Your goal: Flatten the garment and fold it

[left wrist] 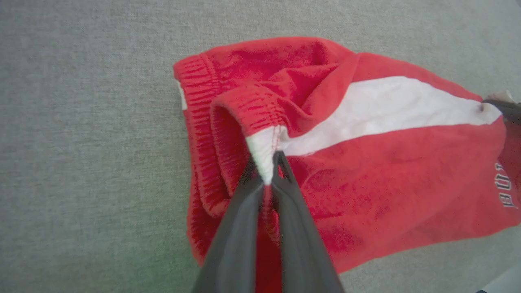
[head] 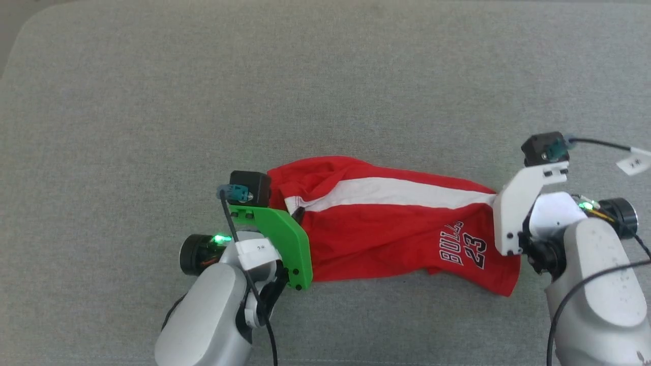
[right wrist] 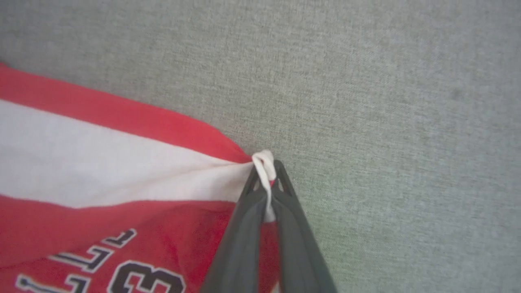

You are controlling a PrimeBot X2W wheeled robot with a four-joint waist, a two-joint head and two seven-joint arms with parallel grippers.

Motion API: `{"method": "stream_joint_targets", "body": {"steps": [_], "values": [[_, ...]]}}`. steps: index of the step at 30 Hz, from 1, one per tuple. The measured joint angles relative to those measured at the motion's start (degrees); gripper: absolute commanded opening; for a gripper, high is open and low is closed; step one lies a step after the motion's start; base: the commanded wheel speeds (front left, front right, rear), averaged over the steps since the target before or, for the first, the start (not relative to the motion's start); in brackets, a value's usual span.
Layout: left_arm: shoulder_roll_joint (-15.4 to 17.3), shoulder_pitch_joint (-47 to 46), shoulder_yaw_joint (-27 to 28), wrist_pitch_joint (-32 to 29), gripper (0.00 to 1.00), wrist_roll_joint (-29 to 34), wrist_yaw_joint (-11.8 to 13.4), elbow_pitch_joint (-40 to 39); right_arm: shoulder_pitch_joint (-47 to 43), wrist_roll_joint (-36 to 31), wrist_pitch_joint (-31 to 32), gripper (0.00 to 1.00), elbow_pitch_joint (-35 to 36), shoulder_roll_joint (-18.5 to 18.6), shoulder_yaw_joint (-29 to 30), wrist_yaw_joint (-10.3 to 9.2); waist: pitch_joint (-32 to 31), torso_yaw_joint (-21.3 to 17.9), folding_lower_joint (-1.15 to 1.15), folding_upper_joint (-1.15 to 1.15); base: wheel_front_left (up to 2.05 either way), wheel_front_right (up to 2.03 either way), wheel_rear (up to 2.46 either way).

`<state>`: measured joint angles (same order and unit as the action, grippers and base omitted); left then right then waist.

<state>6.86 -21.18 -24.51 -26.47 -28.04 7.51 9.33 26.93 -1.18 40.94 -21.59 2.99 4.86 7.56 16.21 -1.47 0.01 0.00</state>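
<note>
The garment (head: 386, 234), red shorts with a white side stripe and a white-outlined black "BULLS 23" print, lies stretched sideways on the grey surface. My left gripper (left wrist: 266, 169) is shut on the white part of the elastic waistband (left wrist: 260, 140) at the garment's left end. My right gripper (right wrist: 266, 175) is shut on the bunched white stripe end at the leg hem (right wrist: 263, 160), at the garment's right end. In the head view the left gripper's fingertips (head: 297, 213) sit under the green wrist bracket, and the right gripper's fingers are hidden behind the white bracket (head: 513, 218).
A grey fabric-covered surface (head: 325, 76) spreads all around the garment, with open room above and to both sides. Its rounded far left corner (head: 30, 30) shows at the top of the head view.
</note>
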Motion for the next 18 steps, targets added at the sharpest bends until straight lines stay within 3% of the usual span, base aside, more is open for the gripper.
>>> {"method": "stream_joint_targets", "body": {"steps": [4, 10, 18], "values": [[0.16, 0.01, 1.04, 3.83, 0.0, -0.38, -1.1, -0.71, -2.76, 2.32, -3.26, 0.0, 3.76, 0.04, -0.87, 0.0, -1.26, -0.31, 0.0, 0.0, 0.0, 0.0, 0.0], [0.68, -2.67, 4.24, 6.16, 0.0, -5.8, -6.12, -2.8, -2.46, 5.57, -6.27, 0.0, 10.7, 1.38, -3.13, 0.01, -2.75, -1.56, -0.01, 0.0, 0.0, 0.0, 0.0], [1.88, -19.5, 11.09, 5.45, 0.0, -12.06, -9.73, -2.33, 10.12, 6.88, -7.73, 0.0, 14.15, 3.45, -4.98, 0.01, -0.86, -2.97, -0.01, 0.0, 0.0, 0.0, 0.0]]}}
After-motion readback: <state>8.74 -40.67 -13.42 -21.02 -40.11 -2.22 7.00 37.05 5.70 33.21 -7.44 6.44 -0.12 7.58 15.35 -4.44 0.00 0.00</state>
